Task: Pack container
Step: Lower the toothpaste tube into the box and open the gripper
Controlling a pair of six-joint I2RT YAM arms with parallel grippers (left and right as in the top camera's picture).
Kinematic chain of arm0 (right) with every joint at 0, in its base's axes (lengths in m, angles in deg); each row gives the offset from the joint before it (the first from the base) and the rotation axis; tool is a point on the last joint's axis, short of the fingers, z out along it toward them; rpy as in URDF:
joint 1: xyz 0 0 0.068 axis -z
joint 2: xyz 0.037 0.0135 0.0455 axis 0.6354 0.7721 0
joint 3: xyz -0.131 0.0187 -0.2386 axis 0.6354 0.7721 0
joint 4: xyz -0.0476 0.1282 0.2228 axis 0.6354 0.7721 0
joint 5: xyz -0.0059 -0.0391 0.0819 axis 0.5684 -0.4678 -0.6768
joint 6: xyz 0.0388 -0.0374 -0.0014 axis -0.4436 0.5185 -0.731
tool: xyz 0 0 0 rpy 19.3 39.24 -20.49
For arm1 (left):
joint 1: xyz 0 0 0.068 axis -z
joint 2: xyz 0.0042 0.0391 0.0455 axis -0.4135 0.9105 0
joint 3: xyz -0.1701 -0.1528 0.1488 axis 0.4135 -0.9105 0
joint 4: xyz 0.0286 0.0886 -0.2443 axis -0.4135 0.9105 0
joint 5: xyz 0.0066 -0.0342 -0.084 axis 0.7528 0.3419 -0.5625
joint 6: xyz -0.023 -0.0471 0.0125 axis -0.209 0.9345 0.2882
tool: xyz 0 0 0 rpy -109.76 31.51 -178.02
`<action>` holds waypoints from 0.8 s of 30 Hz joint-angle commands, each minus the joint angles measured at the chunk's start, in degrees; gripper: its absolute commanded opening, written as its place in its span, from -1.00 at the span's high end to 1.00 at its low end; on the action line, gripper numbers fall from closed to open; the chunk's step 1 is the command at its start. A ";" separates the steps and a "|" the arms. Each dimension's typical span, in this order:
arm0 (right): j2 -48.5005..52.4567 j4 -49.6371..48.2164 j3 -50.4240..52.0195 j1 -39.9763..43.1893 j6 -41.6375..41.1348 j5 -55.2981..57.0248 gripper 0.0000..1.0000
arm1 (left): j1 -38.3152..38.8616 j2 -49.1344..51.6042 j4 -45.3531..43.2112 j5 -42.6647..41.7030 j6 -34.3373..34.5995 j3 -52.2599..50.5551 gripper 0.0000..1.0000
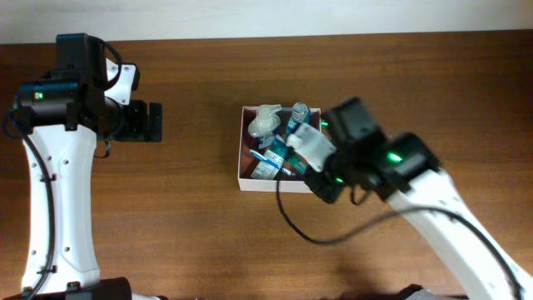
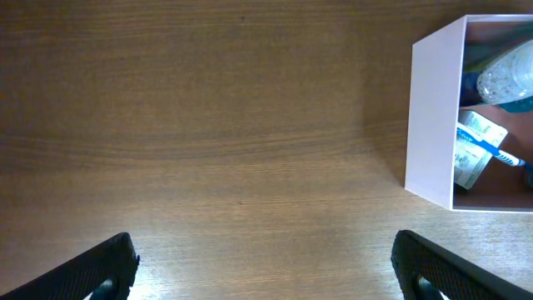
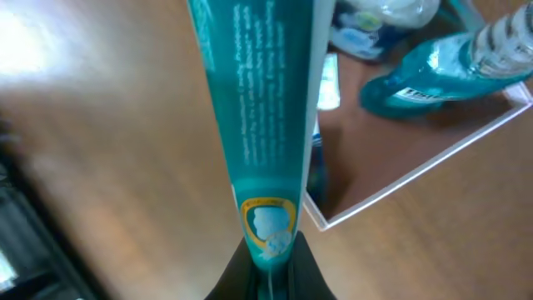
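Note:
The container (image 1: 244, 177) is a square shallow box with white walls and a pinkish-brown inside, at the table's middle. It holds several toiletries, among them a clear spray bottle (image 1: 264, 122) and a toothbrush pack (image 1: 268, 165). It also shows in the left wrist view (image 2: 433, 117) and the right wrist view (image 3: 416, 171). My right gripper (image 3: 268, 265) is shut on the end of a teal tube (image 3: 258, 108) and holds it at the box's right front corner (image 1: 321, 171). My left gripper (image 2: 266, 267) is open and empty over bare table, left of the box.
A teal bottle (image 3: 433, 71) lies inside the box near its corner. The right arm's black cable (image 1: 312, 233) loops over the table in front of the box. The left arm (image 1: 58, 150) stands at the far left.

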 commanded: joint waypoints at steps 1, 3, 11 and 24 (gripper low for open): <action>5.90 -4.31 -0.22 -0.24 3.63 8.61 0.92 | -0.13 -1.29 0.04 -0.24 0.74 0.79 -0.99; 9.07 -7.52 -0.22 -0.26 3.61 8.66 0.92 | -0.13 -1.29 0.04 -0.24 0.74 0.79 -1.00; 18.67 -11.91 -0.22 -0.31 5.62 8.46 0.92 | -0.13 -1.29 0.07 -0.24 0.74 0.79 -0.99; 15.98 -3.28 -8.68 2.86 -2.47 8.76 0.00 | -0.13 -1.29 0.04 -0.24 0.74 0.79 -0.99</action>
